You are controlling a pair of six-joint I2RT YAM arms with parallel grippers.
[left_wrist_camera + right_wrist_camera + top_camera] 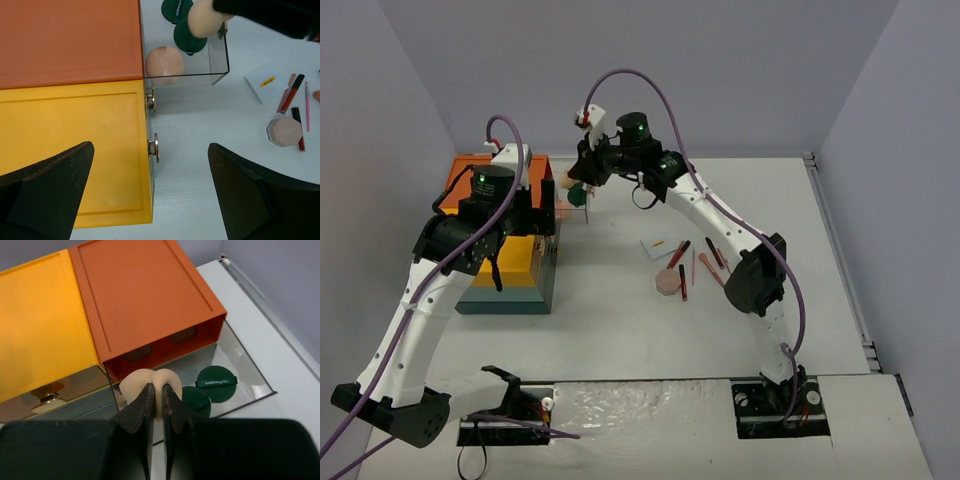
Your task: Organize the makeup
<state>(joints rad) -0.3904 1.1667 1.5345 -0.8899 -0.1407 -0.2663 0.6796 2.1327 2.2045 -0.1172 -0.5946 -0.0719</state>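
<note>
Two green pads (216,385) in clear drawer (246,366) — right gripper (156,388) pinches peach sponge (136,383) (left gripper (150,146) gapes).

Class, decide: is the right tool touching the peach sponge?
Touching. The right wrist view shows the right tool pinching the peach sponge, denting it.

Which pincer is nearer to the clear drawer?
Right. The right pincer, shut on a peach sponge, hangs over the clear drawer; the left pincer is open above the yellow box beside it.
</note>
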